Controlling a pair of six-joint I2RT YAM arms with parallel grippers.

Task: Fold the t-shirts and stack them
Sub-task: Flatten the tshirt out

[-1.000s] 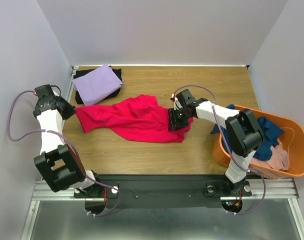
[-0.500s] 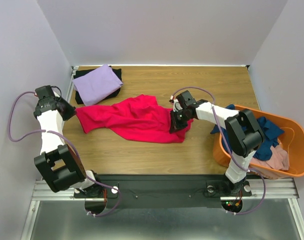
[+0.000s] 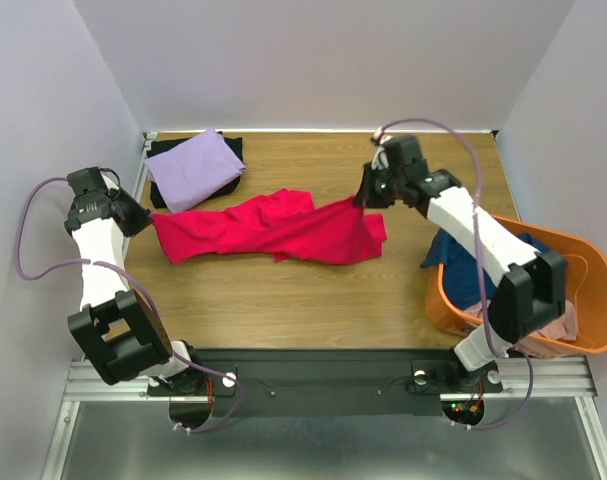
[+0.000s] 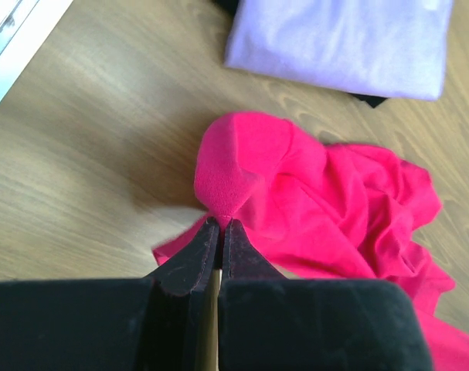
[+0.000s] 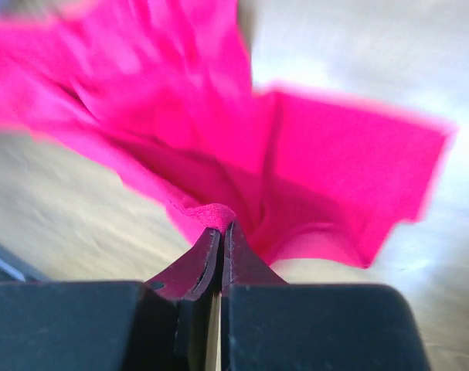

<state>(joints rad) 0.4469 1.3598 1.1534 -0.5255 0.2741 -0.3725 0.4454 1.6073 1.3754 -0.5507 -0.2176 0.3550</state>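
Across the middle of the wooden desk (image 3: 283, 300), a bright crimson-pink cloth t-shirt (image 3: 273, 230) lies crumpled and drawn out lengthwise between the two arms. At its left end, the left arm (image 3: 101, 250) holds the left jaws pressed together on a small raised peak of the crimson fabric; the left wrist view shows this peak pinched at the very tips, with the rest of the cloth spreading away over the wood. At its right end, the right arm (image 3: 478, 230) reaches towards the far side of the desk, where the right jaws are likewise closed tight on a folded edge of the same shirt. The right wrist view, though blurred, shows the hem caught between the tips and a flat panel of cloth beyond them.

In the far left corner, a lavender t-shirt folded into a rectangle (image 3: 193, 168) rests on top of a black folded t-shirt (image 3: 235, 150), whose edges show beneath it. This stack lies near the crimson shirt's left end but apart from it.

At the right edge, an orange plastic tub (image 3: 595, 342) holds a rumpled navy blue t-shirt (image 3: 543, 260) and a dusty pink t-shirt (image 3: 558, 315).
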